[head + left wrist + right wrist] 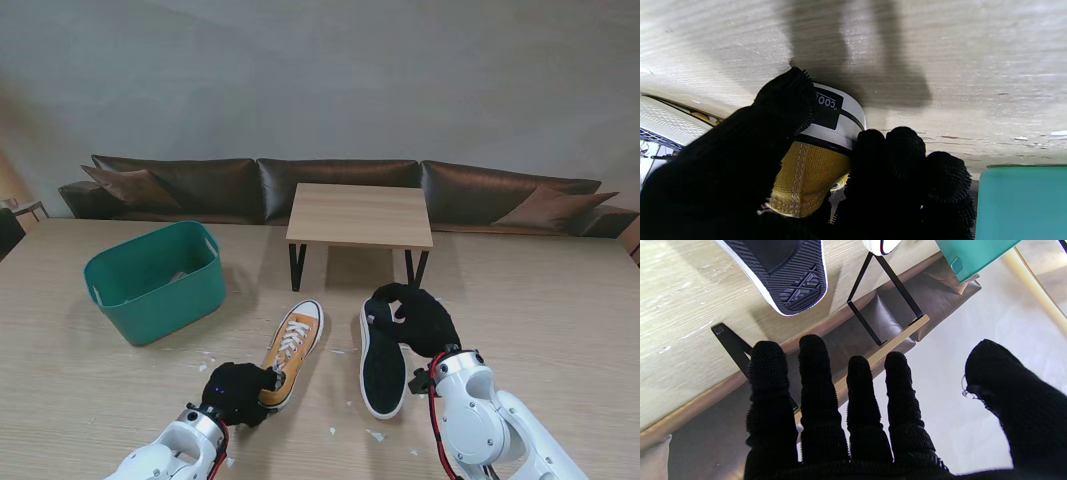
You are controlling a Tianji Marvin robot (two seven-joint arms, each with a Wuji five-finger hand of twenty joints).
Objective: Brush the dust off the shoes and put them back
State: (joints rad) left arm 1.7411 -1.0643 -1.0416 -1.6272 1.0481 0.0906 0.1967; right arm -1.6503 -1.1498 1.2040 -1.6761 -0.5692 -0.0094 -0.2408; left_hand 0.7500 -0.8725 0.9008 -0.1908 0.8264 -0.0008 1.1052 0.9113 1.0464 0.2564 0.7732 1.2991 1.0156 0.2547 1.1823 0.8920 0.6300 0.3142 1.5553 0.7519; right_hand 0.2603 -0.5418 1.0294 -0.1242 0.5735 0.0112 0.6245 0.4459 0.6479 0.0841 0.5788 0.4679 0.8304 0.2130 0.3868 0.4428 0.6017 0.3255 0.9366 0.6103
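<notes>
Stand view: pale wood tabletop [80, 390], dark sofa [340, 185] along the far wall, a small wooden stand [360, 215] on black legs at the middle far side. A green basket [155, 282] sits to the left. The yellow shoe [292, 350] lies upright, toe pointing away from me; my left hand [238, 392] is closed around its heel. Just to its right the second shoe [384, 365] lies sole up, black sole showing. My right hand [420, 318] hangs over that shoe's far end; I cannot tell whether it touches. White flecks [375, 435] are scattered on the wood near me.

Left wrist: gloved fingers [903, 160] and thumb clamp the yellow heel, white rubber band and black label visible. Green basket at the edge.

Right wrist: fingers [813, 386] straight and spread, thumb wide, holding nothing. The black sole [786, 273] lies apart from them.
</notes>
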